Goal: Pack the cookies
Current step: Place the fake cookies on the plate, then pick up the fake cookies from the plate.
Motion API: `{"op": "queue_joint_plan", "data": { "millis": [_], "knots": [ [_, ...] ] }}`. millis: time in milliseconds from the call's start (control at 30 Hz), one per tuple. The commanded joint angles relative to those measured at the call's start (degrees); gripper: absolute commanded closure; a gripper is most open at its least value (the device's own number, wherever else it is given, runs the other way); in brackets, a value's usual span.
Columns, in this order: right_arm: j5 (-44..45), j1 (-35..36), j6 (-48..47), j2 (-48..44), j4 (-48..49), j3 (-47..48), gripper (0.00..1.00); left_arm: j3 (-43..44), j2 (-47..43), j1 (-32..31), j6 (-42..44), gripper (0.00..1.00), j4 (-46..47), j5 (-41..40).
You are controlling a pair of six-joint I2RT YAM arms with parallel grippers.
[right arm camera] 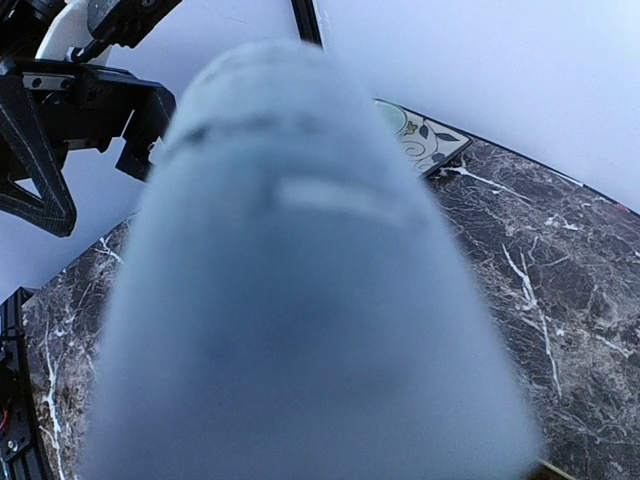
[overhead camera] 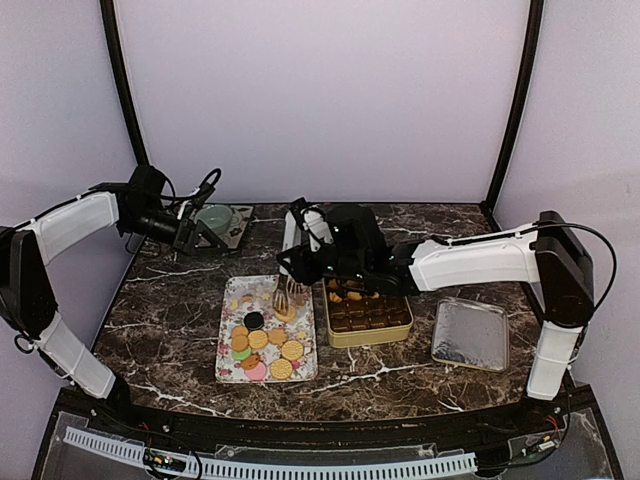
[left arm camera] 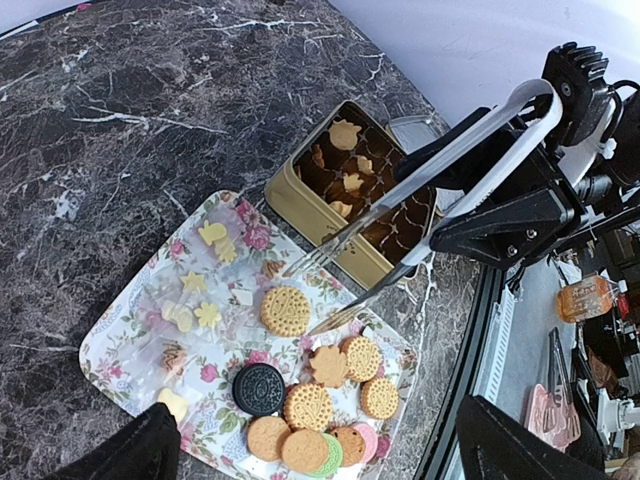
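Many round cookies [left arm camera: 286, 310], mostly golden, patterned; one dark, perhaps sandwich-type.

The right wrist view is about half blocked by a blurred pale grey mass [right arm camera: 300, 280] close to the lens — marble table [right arm camera: 570, 280], wall and black gripper parts show around it. In the left wrist view the left gripper [left arm camera: 315, 420] is cut off at the bottom edge, and the tongs [left arm camera: 440, 170] and right gripper [left arm camera: 490, 190] hide the far corner of the gold tin [left arm camera: 300, 205]. A pink cookie [left arm camera: 368, 440] and a green cookie [left arm camera: 332, 455] lie mostly under others.
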Motion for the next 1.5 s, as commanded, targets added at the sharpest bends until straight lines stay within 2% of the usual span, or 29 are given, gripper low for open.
{"op": "queue_joint_plan", "data": {
  "millis": [0,300,567,1067,1300,1467],
  "knots": [
    [3.8,0.0,-2.3,-2.8,1.5,1.0,0.52,-1.3,-2.5,0.3,1.1,0.01,-1.4,0.0],
    [4.3,4.6,-4.8,-6.0,0.9,-0.5,0.55,-1.4,-3.0,0.4,1.1,0.01,-1.1,-0.1],
    [3.2,7.7,-3.3,-0.7,0.5,0.6,0.55,-1.2,-3.0,0.4,0.4,0.01,-0.6,0.1],
    [2.6,8.0,-3.4,3.8,0.0,1.8,0.58,-1.7,-3.4,0.5,1.1,0.01,-0.7,0.2],
    [4.2,8.3,-4.2,1.7,-0.6,1.8,0.75,-1.6,-3.2,0.5,1.0,0.01,-0.6,0.4],
    [5.1,8.1,-4.9,-2.2,-0.7,1.6,0.81,-1.7,-3.2,0.4,0.6,0.02,-0.6,0.7]
  ]
}}
